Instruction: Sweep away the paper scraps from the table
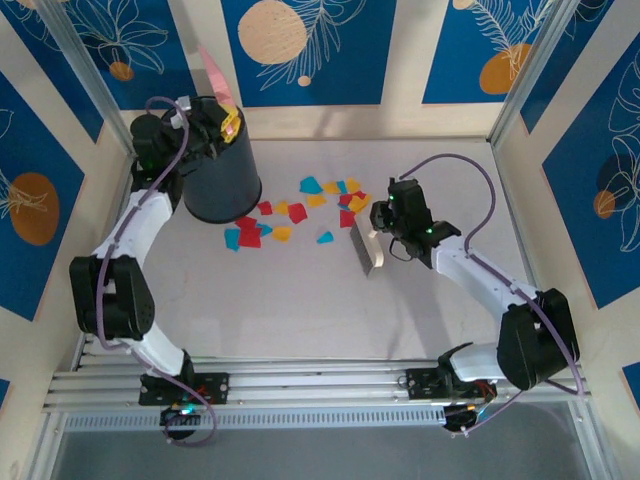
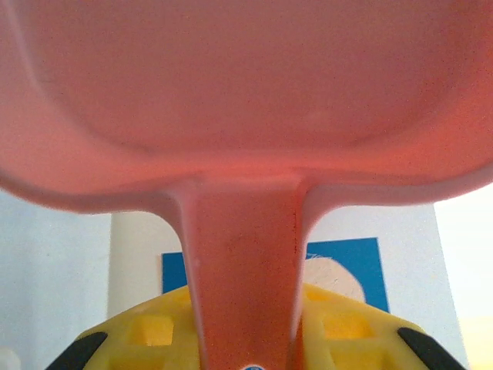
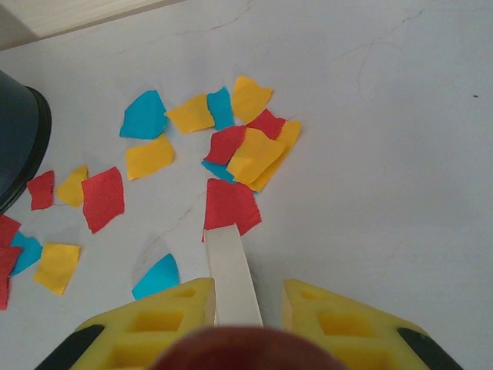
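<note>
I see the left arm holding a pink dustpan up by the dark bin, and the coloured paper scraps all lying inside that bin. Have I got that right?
Not quite. The paper scraps lie on the white table beside the bin, as the top external view shows. The left end effector does hold the pink dustpan up by the bin.

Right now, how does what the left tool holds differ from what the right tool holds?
The left tool is shut on a pink dustpan, high beside the dark bin; the right tool is shut on a white brush, low by the paper scraps. The dustpan is broad and scooped; the brush long and narrow. Both are clamped.
</note>
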You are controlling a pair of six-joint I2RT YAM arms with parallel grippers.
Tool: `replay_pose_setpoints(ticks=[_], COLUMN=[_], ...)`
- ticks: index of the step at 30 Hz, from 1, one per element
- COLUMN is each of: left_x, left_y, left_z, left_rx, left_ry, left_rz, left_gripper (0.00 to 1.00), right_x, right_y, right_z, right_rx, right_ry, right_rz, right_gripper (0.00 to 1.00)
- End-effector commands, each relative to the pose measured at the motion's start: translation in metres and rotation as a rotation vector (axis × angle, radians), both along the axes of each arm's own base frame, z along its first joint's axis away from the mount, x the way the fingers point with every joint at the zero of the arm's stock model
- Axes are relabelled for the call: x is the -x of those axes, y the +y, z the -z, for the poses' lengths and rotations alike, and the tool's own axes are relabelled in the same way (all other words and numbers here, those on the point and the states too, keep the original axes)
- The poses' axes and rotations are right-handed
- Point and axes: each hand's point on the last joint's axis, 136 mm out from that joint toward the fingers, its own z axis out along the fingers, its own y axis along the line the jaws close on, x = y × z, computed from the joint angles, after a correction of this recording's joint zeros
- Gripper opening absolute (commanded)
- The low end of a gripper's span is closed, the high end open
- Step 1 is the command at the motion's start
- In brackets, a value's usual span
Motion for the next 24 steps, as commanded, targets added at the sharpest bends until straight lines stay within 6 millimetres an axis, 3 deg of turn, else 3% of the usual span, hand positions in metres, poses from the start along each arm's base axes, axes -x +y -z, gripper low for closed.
replay_pose_setpoints(ticks=[1,7,14,24], left_x=[0.023,0.054,0.09,0.127], left_y=[-0.003,-0.017,-0.013,-0.005], left_z=[-0.008,0.02,0.055,0.091], left_rx=[-0.199,-0.516,-0.779,-0.957], left_ry=[-0.101,-0.145,-0.156,-0.146], left_rz=[0.027,0.098,0.178,0.273], left_gripper=[0.0,0.0,0.0,0.0], right_x=[-0.008,-0.026,-0.055,-0.105], right_y=[0.017,0.032,0.038,0.029], right_z=[-0.025,-0.048,-0.068,-0.073], right_rx=[-0.083,-0.147,-0.2,-0.271], right_ry=[-0.033,-0.085,-0.119,-0.156], right_rz=[-0.031,-0.035,0.003,0.096], right_gripper=[0.0,0.0,0.0,0.0])
